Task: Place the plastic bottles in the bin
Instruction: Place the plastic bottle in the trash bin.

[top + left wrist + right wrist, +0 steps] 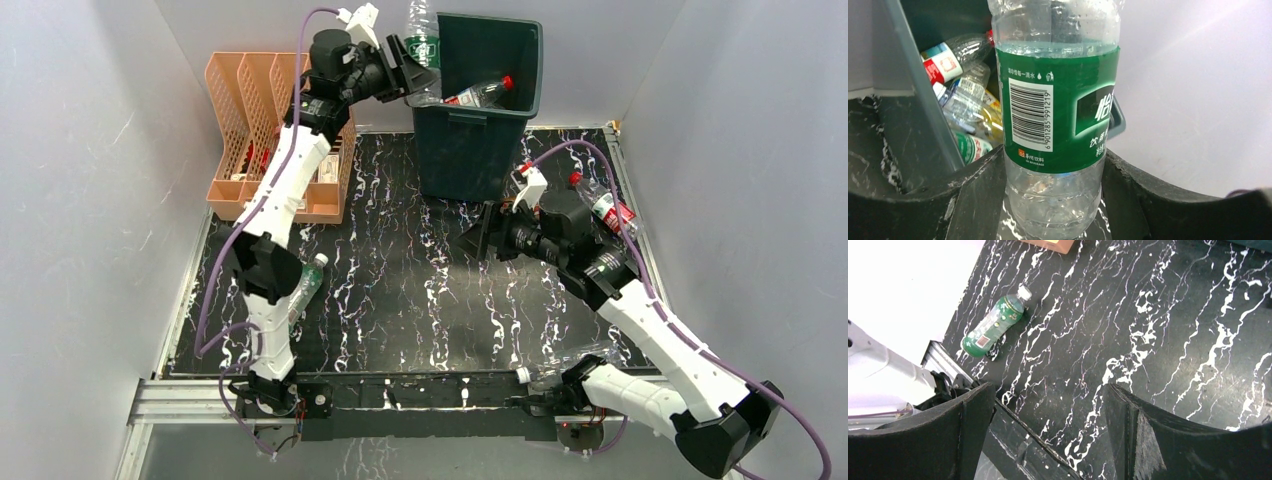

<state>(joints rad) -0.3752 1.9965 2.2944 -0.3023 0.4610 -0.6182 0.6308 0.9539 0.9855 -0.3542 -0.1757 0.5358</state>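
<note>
Left gripper [413, 62] is closed on a green-label bottle [422, 32] at the left rim of the bin [470, 150], top centre of the overhead frame. More bottles lie inside the bin. Right gripper [480, 235] hangs wide open and empty over the table [400, 300], mid-frame. Loose on the table: green bottle [308, 285] lower left, red-label bottle [608, 210] right edge.

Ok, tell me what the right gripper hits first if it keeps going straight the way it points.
Most likely the marbled table: the right gripper tilts down at it with nothing between, though depth is unclear. The green bottle lies off to one side.
</note>
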